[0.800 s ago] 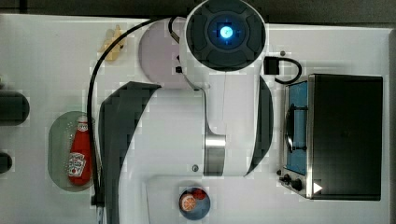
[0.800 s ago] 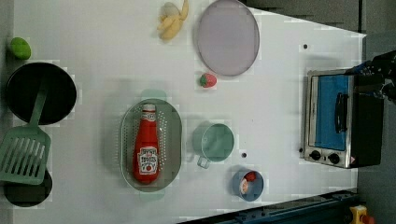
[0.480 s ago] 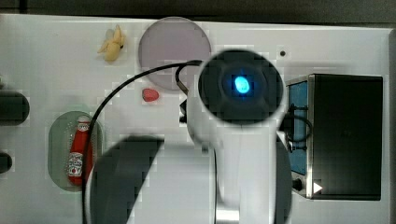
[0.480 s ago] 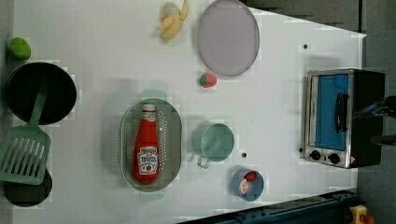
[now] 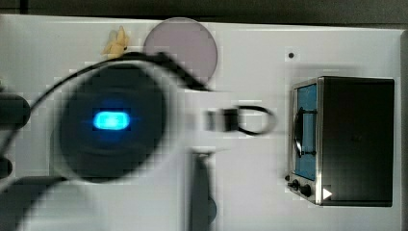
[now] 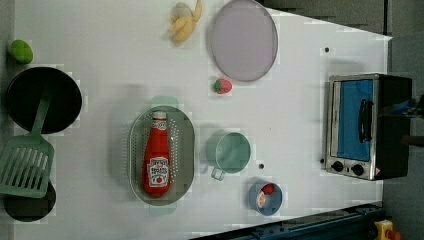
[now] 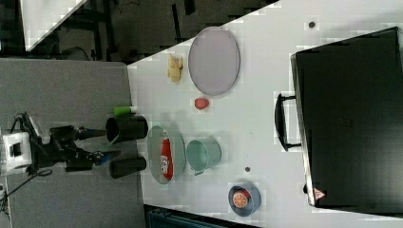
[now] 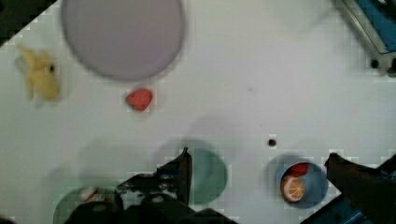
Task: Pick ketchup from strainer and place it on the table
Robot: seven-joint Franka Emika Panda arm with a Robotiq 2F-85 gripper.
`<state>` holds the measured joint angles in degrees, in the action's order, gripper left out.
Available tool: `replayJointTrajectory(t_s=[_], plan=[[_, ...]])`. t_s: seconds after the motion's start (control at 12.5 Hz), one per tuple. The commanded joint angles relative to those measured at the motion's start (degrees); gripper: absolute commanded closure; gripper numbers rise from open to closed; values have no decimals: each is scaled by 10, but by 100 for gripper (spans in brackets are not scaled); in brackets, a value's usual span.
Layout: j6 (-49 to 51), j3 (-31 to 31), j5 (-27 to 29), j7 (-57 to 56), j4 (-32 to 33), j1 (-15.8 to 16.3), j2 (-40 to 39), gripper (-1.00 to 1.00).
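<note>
Presently the ketchup (image 6: 157, 160) lies cap toward twelve o'clock in the strainer (image 6: 187, 150); light, smooth, slightly yielding, best gripped mid-body by the gripper (image 8: 257, 163), its fingers apart.

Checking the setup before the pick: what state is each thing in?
ketchup: lying flat in the strainer, cap on
strainer: upright on the table
green cup: upright, empty
toaster oven: door shut
grey plate: empty
blue bowl: holds fruit
gripper: open, holding nothing
</note>
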<state>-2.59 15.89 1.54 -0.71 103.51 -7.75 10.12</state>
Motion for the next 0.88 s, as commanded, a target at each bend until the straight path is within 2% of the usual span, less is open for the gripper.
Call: replayJointTrajectory(t_s=[0.08, 0.56, 0.88], plan=[[-24, 96, 4, 28, 14, 30, -31, -100], [-118, 251, 3, 29, 39, 34, -100, -100], [-273, 305, -6, 34, 120, 36, -151, -100]])
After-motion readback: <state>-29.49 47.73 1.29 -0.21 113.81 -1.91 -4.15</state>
